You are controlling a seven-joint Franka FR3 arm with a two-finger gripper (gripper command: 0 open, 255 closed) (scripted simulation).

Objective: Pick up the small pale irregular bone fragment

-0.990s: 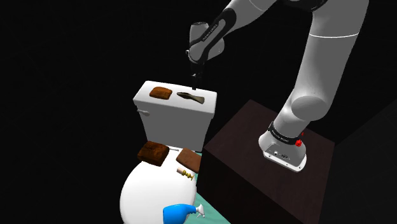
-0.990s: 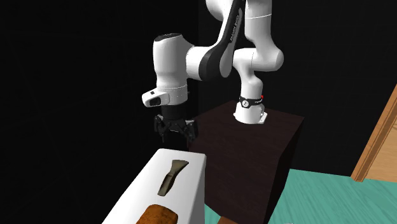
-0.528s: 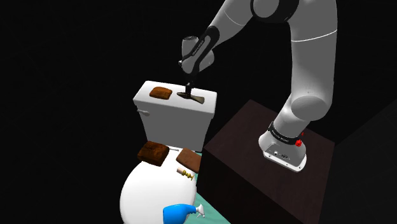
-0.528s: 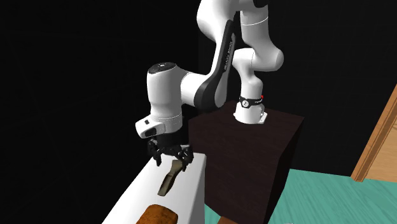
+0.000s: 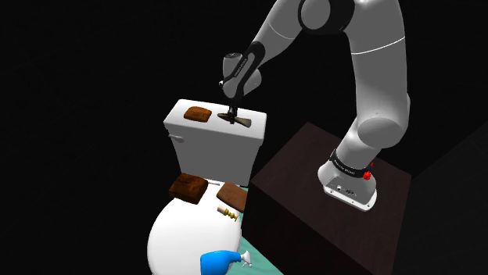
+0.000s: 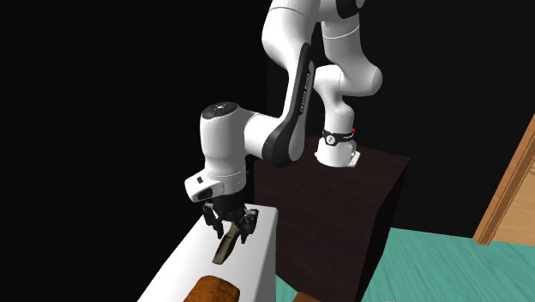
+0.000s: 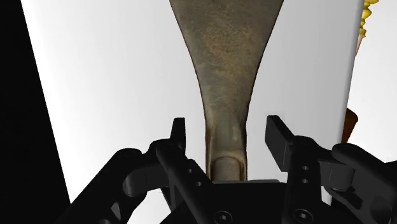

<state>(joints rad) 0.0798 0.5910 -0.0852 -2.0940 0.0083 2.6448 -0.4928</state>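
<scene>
My claw (image 7: 228, 137) is down at the white lid of a toilet tank (image 5: 207, 129), its two black fingers (image 7: 180, 130) spread apart on either side of the narrow part of the bone fragment (image 7: 226, 57). There is white showing between each finger and the stem, so I have hold of nothing. There is one bone fragment, dull grey-brown and mottled, slim by my fingers and flaring wide away from them. It lies flat on the tank lid toward the stand's side, and in the shoulder view my claw (image 5: 232, 117) stands over the middle of it. I count three brown blocks: one (image 5: 197, 114) shares the tank lid, well apart from the bone, and two (image 5: 188, 188) (image 5: 233, 195) sit side by side on the white toilet seat lid (image 5: 180, 234) below. One small yellow knobbly piece (image 5: 228, 212) lies just beside the second of those, and one blue object (image 5: 221, 262) rests at the seat lid's near edge. My arm rises from one dark brown box stand (image 5: 297, 180) right beside the toilet. The floor (image 6: 446, 266) is teal, a wooden frame (image 6: 510, 180) slants up at the second exterior view's right, and everything beyond is a black area.
</scene>
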